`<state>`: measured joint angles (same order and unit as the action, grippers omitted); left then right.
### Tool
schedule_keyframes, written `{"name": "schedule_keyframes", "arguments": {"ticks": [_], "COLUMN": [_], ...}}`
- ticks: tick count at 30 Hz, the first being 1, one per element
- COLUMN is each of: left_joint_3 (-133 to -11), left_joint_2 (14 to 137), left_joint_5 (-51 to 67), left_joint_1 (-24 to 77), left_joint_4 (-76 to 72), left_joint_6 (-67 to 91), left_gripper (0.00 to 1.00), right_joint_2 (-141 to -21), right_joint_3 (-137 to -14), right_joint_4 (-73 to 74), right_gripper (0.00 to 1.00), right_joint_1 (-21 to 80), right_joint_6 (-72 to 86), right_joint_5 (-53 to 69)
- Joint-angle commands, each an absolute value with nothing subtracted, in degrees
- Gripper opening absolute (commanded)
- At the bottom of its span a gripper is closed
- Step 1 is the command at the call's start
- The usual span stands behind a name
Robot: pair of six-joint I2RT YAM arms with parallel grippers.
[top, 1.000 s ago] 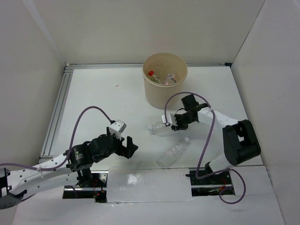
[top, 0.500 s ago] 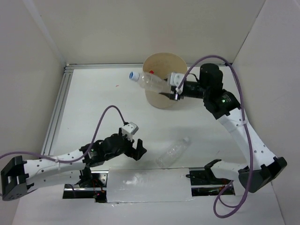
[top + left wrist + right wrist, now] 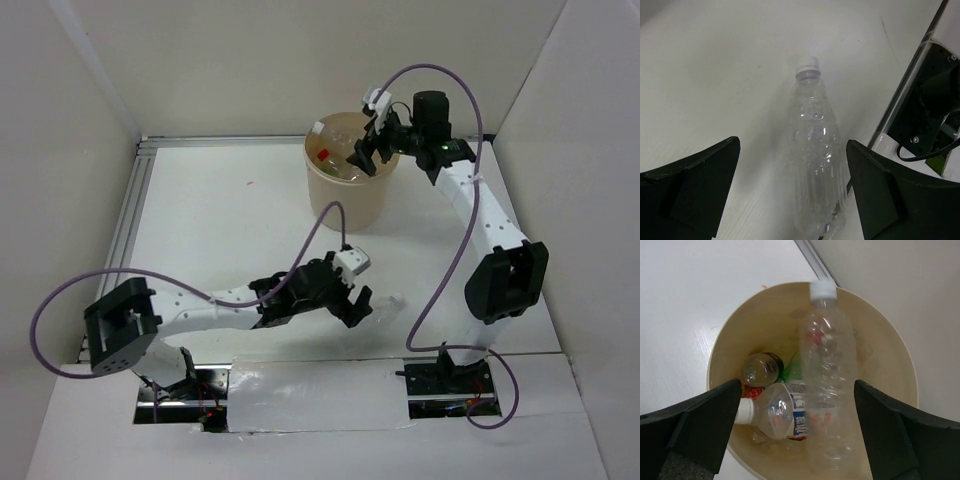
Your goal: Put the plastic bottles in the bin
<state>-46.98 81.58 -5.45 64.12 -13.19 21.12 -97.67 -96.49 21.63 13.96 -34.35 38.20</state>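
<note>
A clear plastic bottle (image 3: 816, 165) with a white cap lies on the table, and my left gripper (image 3: 792, 195) stands open right above it, one finger on each side, not touching. From above, only its cap end (image 3: 394, 299) shows beside the left gripper (image 3: 354, 303). My right gripper (image 3: 366, 152) hovers open over the beige bin (image 3: 345, 205). Another clear bottle (image 3: 829, 365) hangs loose between the wide right gripper (image 3: 797, 435) jaws, inside the bin's rim (image 3: 713, 371). Below it lie a labelled bottle (image 3: 774, 412), a black-capped one (image 3: 759, 369) and a green one (image 3: 794, 368).
White walls close in the table on three sides. An aluminium rail (image 3: 125, 230) runs along the left edge. The arm bases and a white panel (image 3: 315, 395) sit at the near edge, with a black mount and cable (image 3: 932, 107) just right of the lying bottle.
My right gripper lifted a clear bottle from the table to above the bin and opened. My left arm reached right until its gripper stood over the bottle still lying on the table.
</note>
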Motion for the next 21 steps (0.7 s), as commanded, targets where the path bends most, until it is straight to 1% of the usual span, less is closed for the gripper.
{"name": "schedule_keyframes", "arguments": {"ticks": [1,5,6,9,10,12,13,14,15,18,19,20,21], "left_joint_3": [-52.4,-57.6,-59.9,-63.4,-65.2,-67.2,-68.9,-69.6,-70.3,-70.9,-70.1,-70.0,-70.0], "left_joint_2": [88.5,96.6,98.2,103.7,105.0,107.7,110.0,111.1,112.0,111.2,110.1,107.4,106.1], "left_joint_5": [-0.7,0.6,-0.2,-0.8,-0.8,-1.7,-1.7,-2.5,-3.2,-5.1,-5.7,-6.6,-7.2], "left_joint_1": [65.6,68.0,68.7,69.3,69.3,69.9,69.9,69.9,69.9,69.9,69.9,69.9,69.9], "left_joint_4": [-16.4,-13.9,-12.2,-9.2,-7.1,-4.5,-3.3,-2.1,0.4,1.8,1.3,1.3,2.0], "left_joint_6": [17.1,15.8,15.0,13.6,13.6,13.1,12.5,12.5,12.5,11.9,11.3,11.3,11.3], "left_gripper": [1.00,1.00,1.00,1.00,1.00,1.00,0.98,0.93,0.79,0.45,0.07,0.01,0.00], "right_joint_2": [-91.4,-83.8,-82.3,-76.2,-75.0,-71.7,-70.8,-70.1,-68.4,-65.8,-65.2,-65.2,-64.4], "right_joint_3": [-98.0,-92.2,-88.6,-80.9,-79.4,-76.7,-74.4,-73.1,-71.9,-67.8,-66.9,-65.4,-64.7], "right_joint_4": [19.7,20.6,21.2,21.8,21.8,24.4,25.2,26.0,27.2,29.6,30.3,31.2,33.3], "right_gripper": [1.00,1.00,1.00,1.00,1.00,1.00,1.00,1.00,1.00,0.99,0.97,0.94,0.92], "right_joint_1": [10.7,3.9,0.6,-5.3,-9.0,-12.6,-16.1,-17.7,-19.2,-24.5,-25.7,-27.8,-28.7], "right_joint_6": [-28.0,-24.1,-23.4,-22.8,-22.8,-22.8,-23.4,-23.9,-24.8,-26.2,-27.8,-28.5,-29.5], "right_joint_5": [41.1,43.1,43.7,46.8,47.8,50.6,51.6,52.6,54.2,56.8,57.6,58.4,59.8]}}
